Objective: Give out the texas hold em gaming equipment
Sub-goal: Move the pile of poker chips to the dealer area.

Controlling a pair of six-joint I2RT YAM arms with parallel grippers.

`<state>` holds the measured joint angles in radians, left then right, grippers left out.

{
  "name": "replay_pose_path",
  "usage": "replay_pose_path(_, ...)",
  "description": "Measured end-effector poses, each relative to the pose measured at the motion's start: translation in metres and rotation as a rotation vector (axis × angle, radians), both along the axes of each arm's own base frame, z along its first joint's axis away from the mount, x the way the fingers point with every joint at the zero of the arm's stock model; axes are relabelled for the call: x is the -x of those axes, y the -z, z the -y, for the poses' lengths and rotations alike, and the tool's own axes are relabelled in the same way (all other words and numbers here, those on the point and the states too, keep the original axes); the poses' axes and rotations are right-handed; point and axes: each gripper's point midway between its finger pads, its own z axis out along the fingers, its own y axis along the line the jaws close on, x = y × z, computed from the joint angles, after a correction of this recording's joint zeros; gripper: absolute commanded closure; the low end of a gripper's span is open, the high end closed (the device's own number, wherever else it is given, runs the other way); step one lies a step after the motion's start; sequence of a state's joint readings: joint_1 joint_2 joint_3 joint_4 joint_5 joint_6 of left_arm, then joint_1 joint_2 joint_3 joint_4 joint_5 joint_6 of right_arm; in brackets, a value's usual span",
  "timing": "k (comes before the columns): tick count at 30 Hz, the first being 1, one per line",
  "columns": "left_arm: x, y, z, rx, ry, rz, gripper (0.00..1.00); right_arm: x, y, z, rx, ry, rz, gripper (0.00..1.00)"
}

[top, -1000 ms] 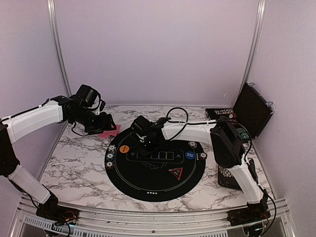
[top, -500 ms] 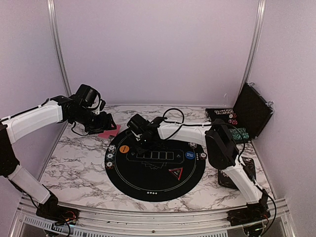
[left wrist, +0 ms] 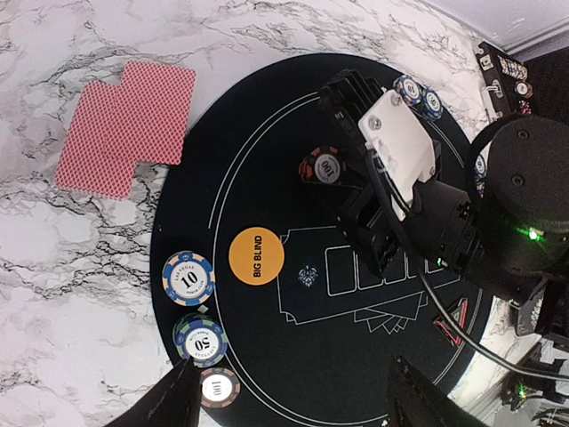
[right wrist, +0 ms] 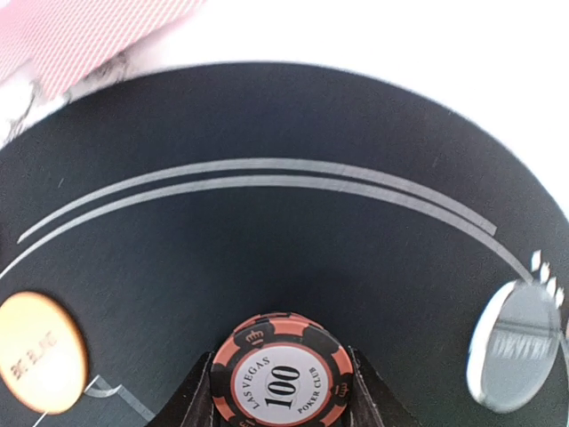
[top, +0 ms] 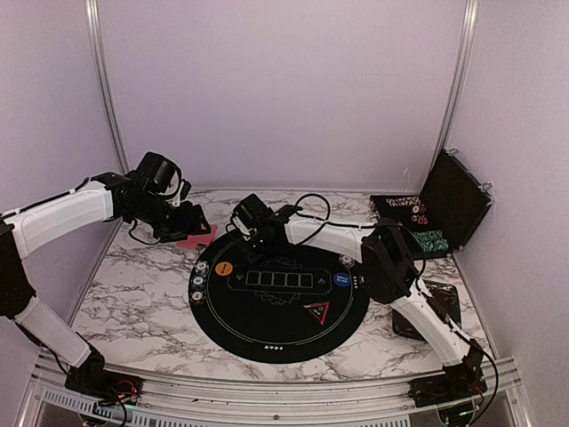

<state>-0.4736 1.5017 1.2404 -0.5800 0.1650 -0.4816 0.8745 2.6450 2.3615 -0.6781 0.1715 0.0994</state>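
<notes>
As the right gripper [right wrist: 280, 365] clasps it, the 100 chip [right wrist: 281, 382] sits flat, face-up

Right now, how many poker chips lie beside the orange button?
3, along the mat's edge: blue 10 chip, green 50 chip, 100 chip. The right gripper holds a second 100 chip; none seems hidden.

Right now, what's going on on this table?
The right gripper is closed on a 100 chip at the far side of the black mat. The left gripper hangs open and empty near the red-backed cards lying on the marble beside the mat. Three chips and an orange button sit along its left edge.
</notes>
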Motion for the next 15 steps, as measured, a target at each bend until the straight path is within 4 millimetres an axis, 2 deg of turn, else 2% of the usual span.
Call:
replay_pose_path(6,0.0,0.004,0.002,0.003,0.006,-0.013,0.27,-0.027,-0.001,0.001,-0.03,-0.014,0.056,0.77)
replay_pose_path(15,-0.001,0.006,0.004,0.009,0.012,-0.018,0.27,-0.054,-0.002,0.003,-0.039,-0.027,0.131,0.76)
